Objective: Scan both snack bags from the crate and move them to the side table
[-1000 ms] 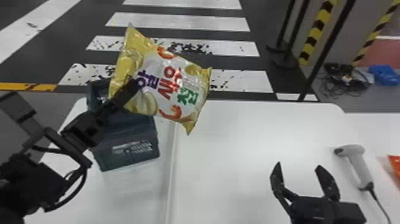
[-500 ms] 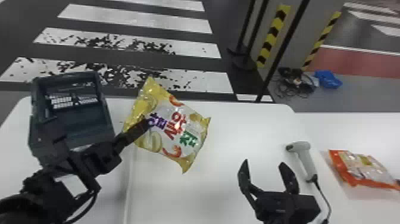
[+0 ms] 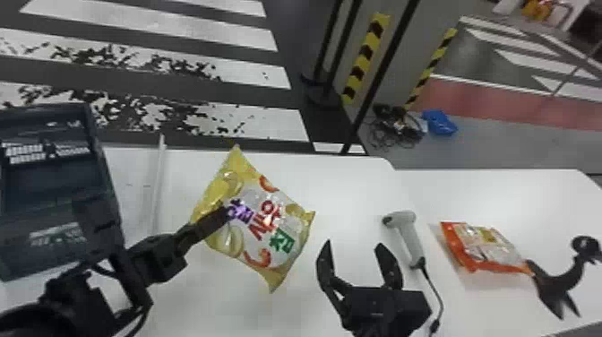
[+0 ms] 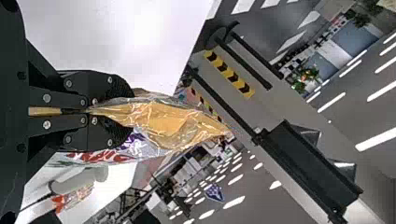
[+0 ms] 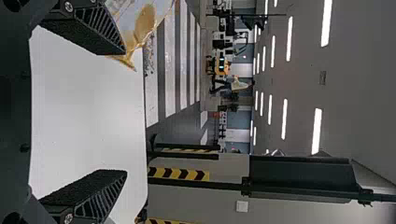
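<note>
In the head view my left gripper (image 3: 224, 214) is shut on the yellow snack bag (image 3: 273, 224), holding it by its left part above the white table. The left wrist view has the left gripper (image 4: 112, 111) pinching the bag (image 4: 163, 122). To the right of that bag, in the head view, my right gripper (image 3: 358, 264) stands open with nothing between its fingers; in the right wrist view the right gripper (image 5: 116, 112) has its fingers wide apart. The scanner (image 3: 405, 233) lies right of it. An orange snack bag (image 3: 486, 248) lies on the side table (image 3: 528, 192). The dark crate (image 3: 53, 179) is at far left.
A black dinosaur-like shape (image 3: 557, 287) is at the side table's right. The scanner's cable (image 3: 434, 287) runs toward the front edge. A white strip (image 3: 156, 188) stands between crate and yellow bag. Black posts (image 3: 380, 67) rise behind the white table (image 3: 349, 188).
The head view has swung to the right, bringing the orange bag into sight. My left gripper has carried the yellow bag lower and rightward, nearer the right gripper, which stayed open.
</note>
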Robot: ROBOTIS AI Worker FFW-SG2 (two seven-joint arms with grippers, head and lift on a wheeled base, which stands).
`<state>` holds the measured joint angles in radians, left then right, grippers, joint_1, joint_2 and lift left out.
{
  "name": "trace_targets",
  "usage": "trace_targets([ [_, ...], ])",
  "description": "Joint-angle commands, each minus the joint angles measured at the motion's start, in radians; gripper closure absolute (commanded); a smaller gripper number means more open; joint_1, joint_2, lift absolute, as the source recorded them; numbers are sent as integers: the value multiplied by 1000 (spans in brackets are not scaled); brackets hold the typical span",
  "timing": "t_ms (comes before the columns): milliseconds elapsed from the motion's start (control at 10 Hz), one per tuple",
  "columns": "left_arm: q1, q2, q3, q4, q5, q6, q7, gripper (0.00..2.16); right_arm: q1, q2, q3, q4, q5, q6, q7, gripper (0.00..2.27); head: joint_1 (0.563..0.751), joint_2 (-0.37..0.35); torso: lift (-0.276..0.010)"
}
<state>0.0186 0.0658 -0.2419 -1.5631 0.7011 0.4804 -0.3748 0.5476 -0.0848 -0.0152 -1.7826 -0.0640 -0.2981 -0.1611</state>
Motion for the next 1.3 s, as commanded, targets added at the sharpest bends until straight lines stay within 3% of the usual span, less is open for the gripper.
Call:
trace_targets([
  [0,-23,-9,-37,78,-25,-9,0,2138,0,2,4,2,1,0,0,83,695,-350,-99],
  [100,-49,-17,-65,137,-38,-15,5,1889,0,3,6,2,1,0,0,83,695,-350,-99],
  [200,-57,-21,-97,147,-80,-15,22,1045,2,5,6,2,1,0,0,83,695,-350,-99],
  [300,-57,-20,-117,133,-132,-15,42,-2,3,7,6,2,1,0,0,83,695,-350,-99],
  [400,-51,-17,-137,94,-163,-15,62,-2,6,7,6,2,1,-3,0,83,695,-350,-99],
  [500,-34,-14,-152,40,-256,-15,89,26,6,7,4,2,1,-6,0,83,695,-350,-99],
  [700,8,2,-188,-86,-531,-24,232,33,8,5,1,2,1,-6,0,83,695,-350,-99],
  [800,23,11,-191,-130,-612,-42,270,33,8,5,0,2,1,-6,0,83,695,-350,-99],
  [1000,86,37,-183,-249,-730,-82,361,29,2,3,-8,-1,-2,6,3,76,695,-350,-99],
  [1200,179,80,-155,-405,-792,-119,419,29,-1,-1,-26,-35,-19,61,6,53,695,-319,-99],
])
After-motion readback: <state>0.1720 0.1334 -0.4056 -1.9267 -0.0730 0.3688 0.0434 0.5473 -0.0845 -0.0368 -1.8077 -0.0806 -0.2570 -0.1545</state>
